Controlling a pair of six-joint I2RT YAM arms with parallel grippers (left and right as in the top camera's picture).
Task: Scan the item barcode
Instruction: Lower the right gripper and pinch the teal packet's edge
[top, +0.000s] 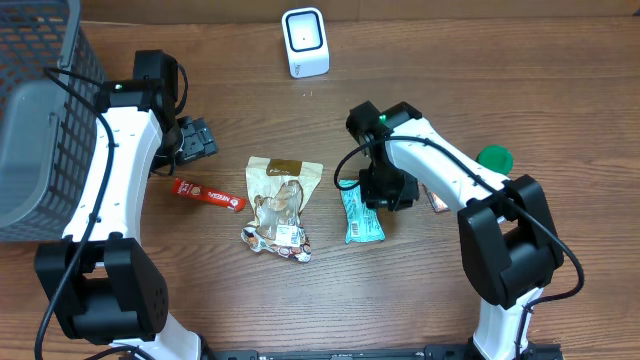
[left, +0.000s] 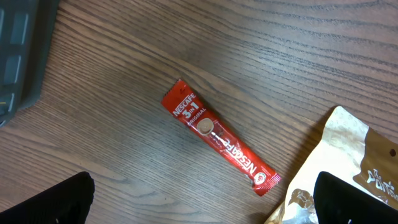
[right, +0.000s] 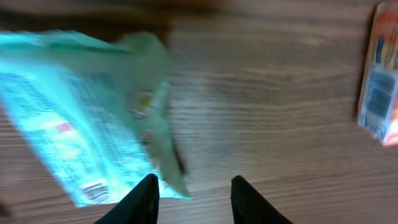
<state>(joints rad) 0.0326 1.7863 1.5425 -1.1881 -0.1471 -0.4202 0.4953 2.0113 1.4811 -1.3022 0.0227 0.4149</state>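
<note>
A teal snack packet (top: 361, 215) lies flat on the wooden table, blurred in the right wrist view (right: 74, 137), with a barcode near its lower corner. My right gripper (top: 386, 194) hovers just above the packet's right edge. Its jaws (right: 194, 198) stand apart over bare wood, the left fingertip by the packet's corner and nothing between them. The white scanner (top: 305, 42) stands at the far edge of the table. My left gripper (top: 195, 140) (left: 205, 208) is wide open and holds nothing, above a red Nescafe stick (left: 217, 138).
A brown snack bag (top: 282, 205) lies between the red stick (top: 210, 195) and the teal packet. An orange packet (right: 380, 74) sits right of my right gripper. A green lid (top: 494, 157) lies at the right, a wire basket (top: 40, 110) at the left.
</note>
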